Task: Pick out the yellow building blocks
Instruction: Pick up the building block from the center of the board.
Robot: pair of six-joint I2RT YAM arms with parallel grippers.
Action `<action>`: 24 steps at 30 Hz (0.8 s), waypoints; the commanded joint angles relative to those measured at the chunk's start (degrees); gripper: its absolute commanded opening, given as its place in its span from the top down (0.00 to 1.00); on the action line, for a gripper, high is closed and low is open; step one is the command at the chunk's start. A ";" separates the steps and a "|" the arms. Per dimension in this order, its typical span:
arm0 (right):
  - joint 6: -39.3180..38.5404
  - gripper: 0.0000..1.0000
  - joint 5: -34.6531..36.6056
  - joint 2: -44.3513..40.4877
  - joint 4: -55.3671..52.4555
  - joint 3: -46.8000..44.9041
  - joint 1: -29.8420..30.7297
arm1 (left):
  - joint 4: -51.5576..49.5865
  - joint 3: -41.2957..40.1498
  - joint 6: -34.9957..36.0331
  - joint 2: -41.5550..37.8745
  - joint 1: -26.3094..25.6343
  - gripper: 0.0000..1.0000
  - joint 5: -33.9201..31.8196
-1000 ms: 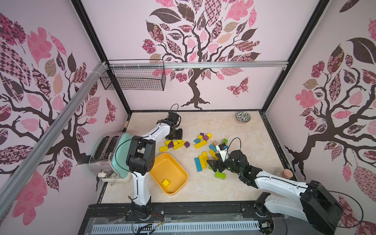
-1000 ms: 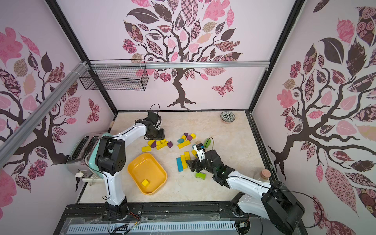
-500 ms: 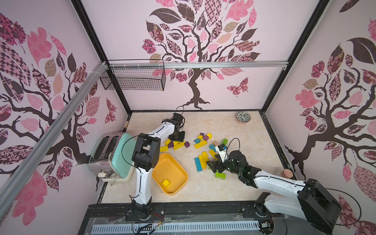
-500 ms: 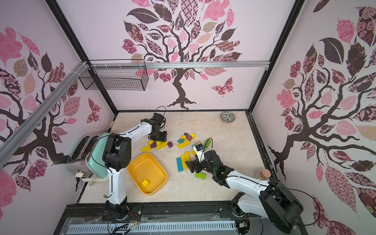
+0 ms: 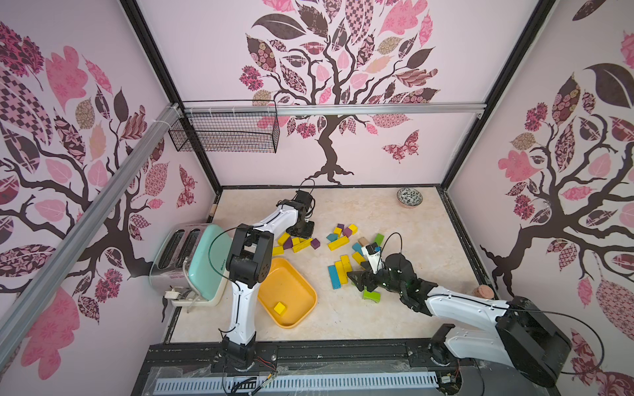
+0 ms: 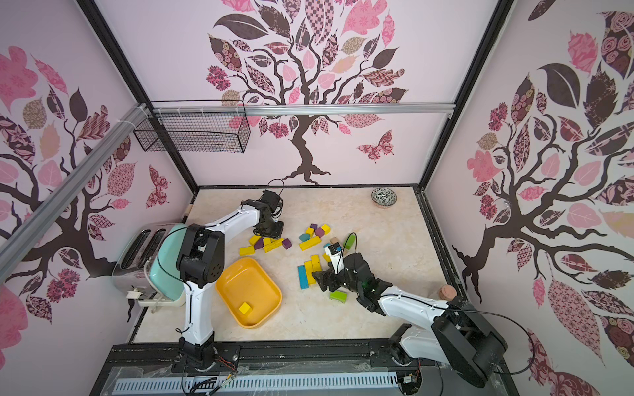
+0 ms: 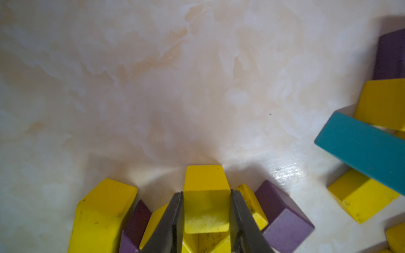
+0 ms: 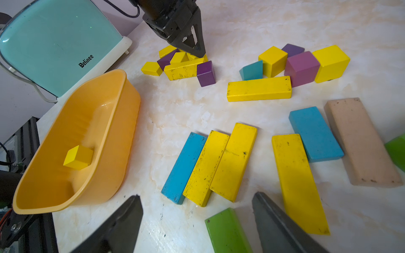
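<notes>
Yellow building blocks lie in loose groups on the marble table. My left gripper (image 7: 206, 192) is shut on a yellow cube (image 7: 206, 210) in the far-left cluster (image 5: 302, 245), among purple blocks (image 7: 285, 221). In both top views the left gripper (image 5: 303, 233) (image 6: 274, 234) points down into that cluster. A long yellow bar (image 8: 258, 88) and two yellow cubes (image 8: 272, 60) lie mid-table. Two yellow bars (image 8: 221, 162) sit side by side beside a blue bar (image 8: 183, 168). My right gripper (image 8: 196, 196) (image 5: 356, 279) hovers open over a green block (image 8: 228, 232). One yellow cube (image 8: 77, 156) rests in the orange-yellow tray (image 8: 129, 114).
A mint toaster (image 5: 192, 260) stands left of the tray. A patterned bowl (image 5: 409, 197) sits at the back right and a wire basket (image 5: 226, 132) hangs on the wall. A pale wooden block (image 8: 361, 142), a blue block (image 8: 315, 133) and another yellow bar (image 8: 295, 179) lie near my right gripper.
My left gripper has moved down onto the far-left cluster and closed on a yellow cube. The right arm has hardly moved.
</notes>
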 commanded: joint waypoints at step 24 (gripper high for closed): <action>0.14 0.17 -0.71 -0.33 -0.20 0.48 0.06 | 1.69 -1.67 2.01 0.88 -2.30 0.60 -4.50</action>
